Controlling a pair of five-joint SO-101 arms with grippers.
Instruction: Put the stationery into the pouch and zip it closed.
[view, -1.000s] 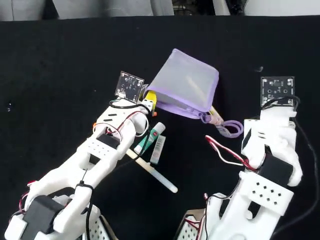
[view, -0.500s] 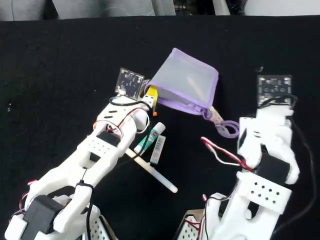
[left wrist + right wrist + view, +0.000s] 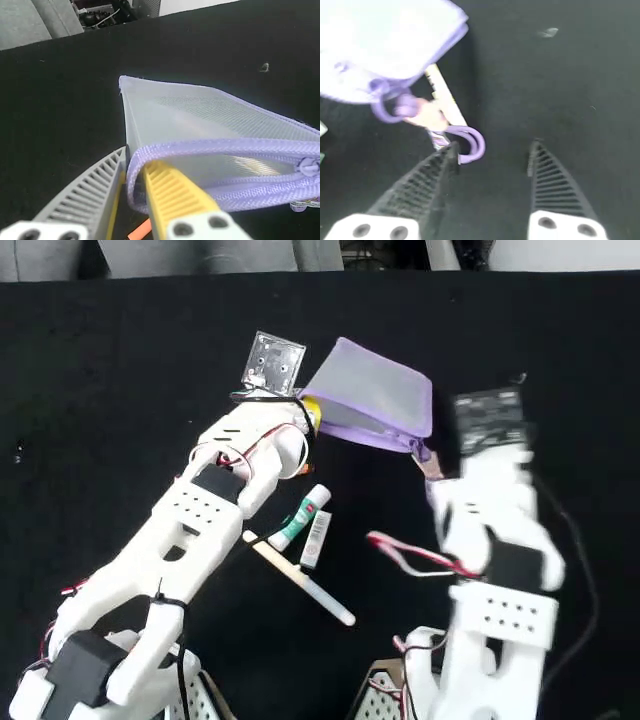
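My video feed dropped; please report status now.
Left gripper shut on translucent purple pouch rim. Right gripper open beside purple zip loop. Green-white tube and long white stick lie outside it.

Count of items in view:

- pouch (image 3: 375, 400): one, purple and translucent.
- Loose stationery on the table (image 3: 100, 360): four pieces, being one green-and-white tube (image 3: 298, 518), one white labelled stick (image 3: 315, 538), one long pale stick (image 3: 300, 580) and one orange-ended pen-like item.
- At the pouch's zip end: one pale flat strip (image 3: 447, 97) and one purple loop (image 3: 479, 140).
- Grippers: two, the left gripper (image 3: 135, 160) and the right gripper (image 3: 494, 145).
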